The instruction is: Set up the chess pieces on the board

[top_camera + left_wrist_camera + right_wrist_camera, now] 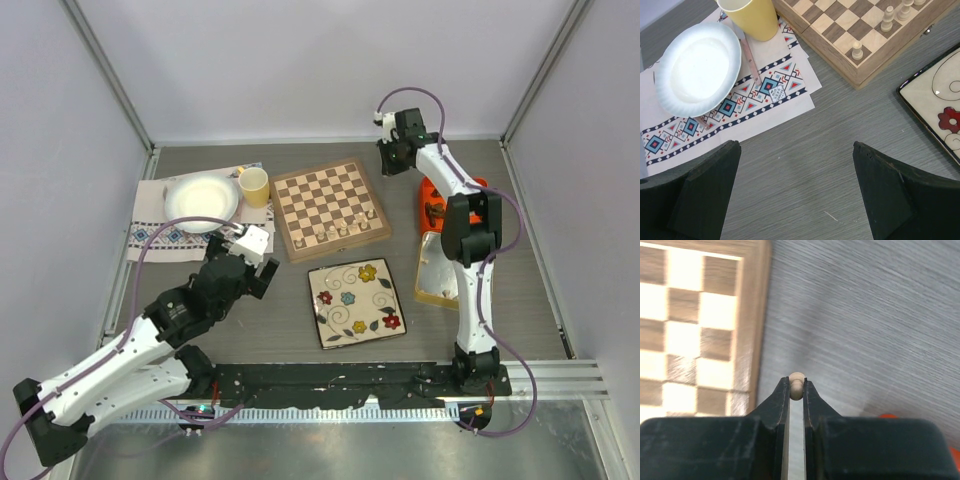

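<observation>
Top view: the right pincer [393,150] hangs past the far right corner of the board [320,195], off its edge, with its grip hidden from here. The next move looks like a short shift left onto the board. A few pale pieces [345,232] stand along the board's near side. The left pincer [255,258] sits at the near left corner, closer to those pieces but holding nothing.

Left wrist: the left pincer [797,190] gapes fully open and empty over bare surface [800,140]. The board [837,30] lies ahead and to the right, with three cream pieces [856,50] upright near its edge.

Right wrist: the right pincer [796,390] is closed on one piece [796,382]. It is small, pale cream and round-headed, probably a pawn. Its head pokes beyond the tips, so its long axis seems to run along the fingers. It is over the surface, and the board's border [752,315] is just to the left.
</observation>
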Motion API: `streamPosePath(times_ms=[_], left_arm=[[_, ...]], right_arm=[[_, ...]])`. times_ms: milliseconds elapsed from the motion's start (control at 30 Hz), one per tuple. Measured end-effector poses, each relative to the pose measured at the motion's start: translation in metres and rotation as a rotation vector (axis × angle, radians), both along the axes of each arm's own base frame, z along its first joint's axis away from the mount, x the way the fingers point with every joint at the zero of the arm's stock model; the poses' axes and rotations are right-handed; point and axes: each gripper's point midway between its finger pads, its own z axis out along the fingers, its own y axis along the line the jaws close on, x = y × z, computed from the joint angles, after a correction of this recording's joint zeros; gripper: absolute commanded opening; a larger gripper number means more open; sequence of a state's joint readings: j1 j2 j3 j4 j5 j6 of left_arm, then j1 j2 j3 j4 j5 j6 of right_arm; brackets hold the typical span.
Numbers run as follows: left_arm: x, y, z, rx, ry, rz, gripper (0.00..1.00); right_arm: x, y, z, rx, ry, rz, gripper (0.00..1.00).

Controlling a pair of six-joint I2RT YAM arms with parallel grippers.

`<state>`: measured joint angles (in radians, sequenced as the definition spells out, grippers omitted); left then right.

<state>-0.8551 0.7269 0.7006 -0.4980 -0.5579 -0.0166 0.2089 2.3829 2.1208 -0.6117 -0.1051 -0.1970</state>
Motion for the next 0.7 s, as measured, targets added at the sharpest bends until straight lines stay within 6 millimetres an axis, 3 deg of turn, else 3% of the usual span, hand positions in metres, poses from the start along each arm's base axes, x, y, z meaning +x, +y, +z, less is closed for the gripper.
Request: streamPosePath(times_ms=[133,300,400,533,700], left_arm=[[-0.001,0.001,0.004,-0.015,-0.013,0.001,1.00],[-0.002,0.004,0.008,-0.030,-0.025,0.005,1.00],[-0.002,0.005,0.010,-0.038,-0.033,0.006,1.00],[-0.003,0.005,0.012,-0.047,-0.040,0.006,1.00],[-0.002,0.005,0.011,-0.047,-0.040,0.006,1.00]], right_arm=[[-0.020,0.021,0.047,0.042,-0.057,0.088,0.02],[-0.048,0.069,0.090,0.077,-0.118,0.256,0.03],[-0.066,0.097,0.089,0.068,-0.105,0.351,0.03],[-0.092,0.119,0.070,0.030,-0.032,0.441,0.03],[-0.109,0.120,0.043,-0.031,0.055,0.483,0.03]])
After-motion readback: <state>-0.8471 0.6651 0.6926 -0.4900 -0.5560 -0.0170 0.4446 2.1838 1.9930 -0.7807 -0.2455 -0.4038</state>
